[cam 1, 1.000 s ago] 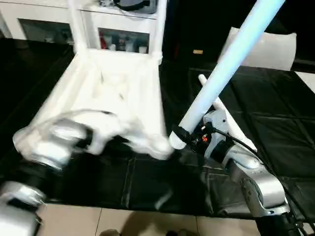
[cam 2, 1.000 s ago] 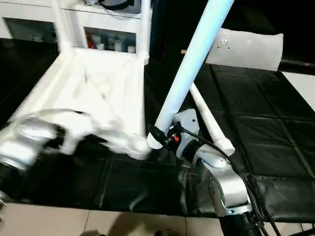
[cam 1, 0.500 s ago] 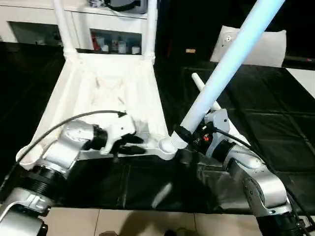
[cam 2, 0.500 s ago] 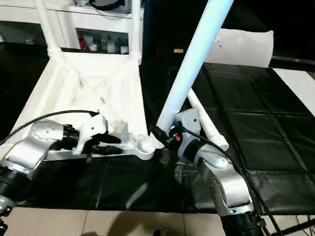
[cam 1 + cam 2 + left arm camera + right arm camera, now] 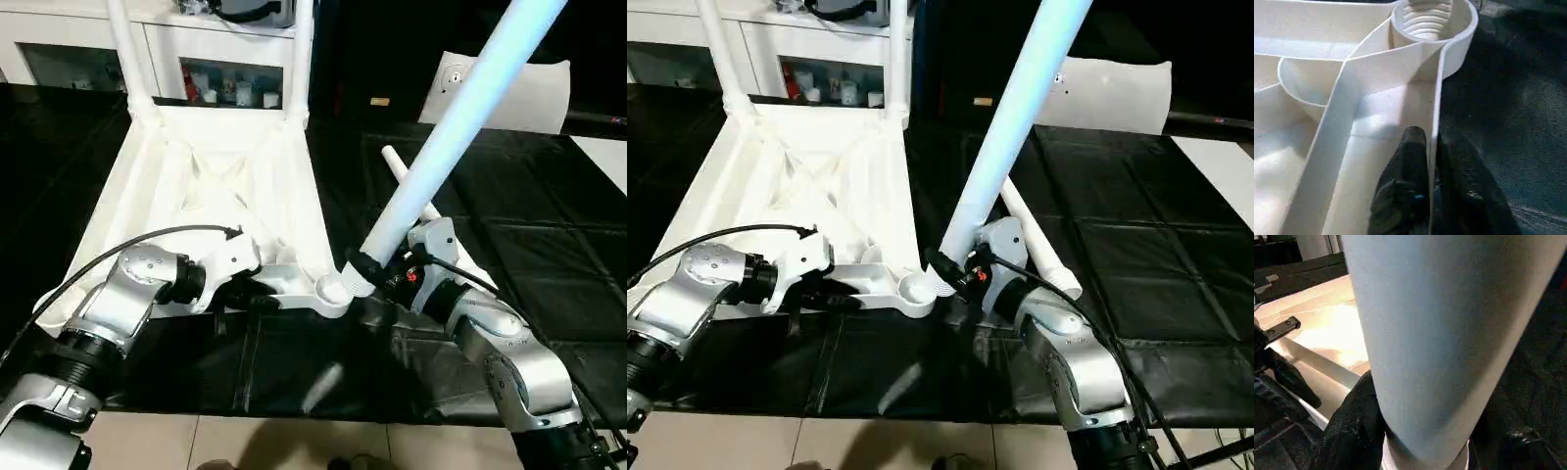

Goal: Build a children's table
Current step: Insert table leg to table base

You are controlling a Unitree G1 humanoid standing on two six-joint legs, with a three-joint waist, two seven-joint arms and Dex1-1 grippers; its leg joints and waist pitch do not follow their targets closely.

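white x-ribbed tabletop, pale bluish-white leg, black fingers, black mat with a grid of squares

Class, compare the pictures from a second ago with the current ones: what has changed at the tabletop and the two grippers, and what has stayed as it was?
The left gripper, a blur at the tabletop a second ago, has settled, its fingers pinching the near rim wall beside the threaded corner socket. The tabletop's near edge now lies steady. The right gripper stays clamped on the raised leg, its end poised at that socket. The two fitted legs and the spare leg are unchanged.
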